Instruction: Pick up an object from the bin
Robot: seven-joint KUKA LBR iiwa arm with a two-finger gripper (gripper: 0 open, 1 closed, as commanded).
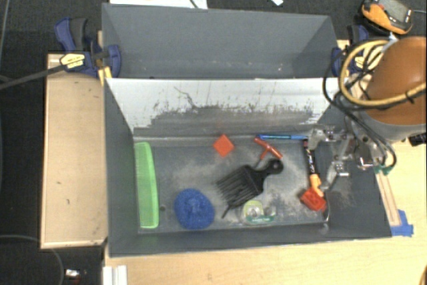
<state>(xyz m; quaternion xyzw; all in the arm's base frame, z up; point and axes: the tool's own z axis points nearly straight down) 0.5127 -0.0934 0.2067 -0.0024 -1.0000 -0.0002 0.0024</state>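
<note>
Where the arm reaches in from the right: gripper (328, 173) low inside the grey bin (213, 43), at its right end, close to the right wall; orange cover and looped cables on the wrist above it
Grip: from where I stand I cannot tell whether it is wide or narrow, nor whether it has hold of anything
Nearest things: black stick with an orange band (311, 167), lying front to back, just left of the gripper; red-orange chunky piece (312, 199) at the stick's near end, in the front right corner, just beside the gripper's tip; whether the gripper touches either one I cannot tell
Back of the floor: thin blue rod (283, 137) lying crosswise near the back wall; orange clip-like piece (269, 151) just under its left end; small orange square block (224, 145) further left, apart from both
Middle: black wide-toothed pick comb (243, 182), handle toward the back right, teeth toward the front left
Front edge: clear roundish thing with a green tint (257, 212) just by the comb's teeth; blue round scrubber ball (194, 208) to its left
Left wall: long bright green comb (147, 185) lying along the wall, front to back; well apart from the gripper
</note>
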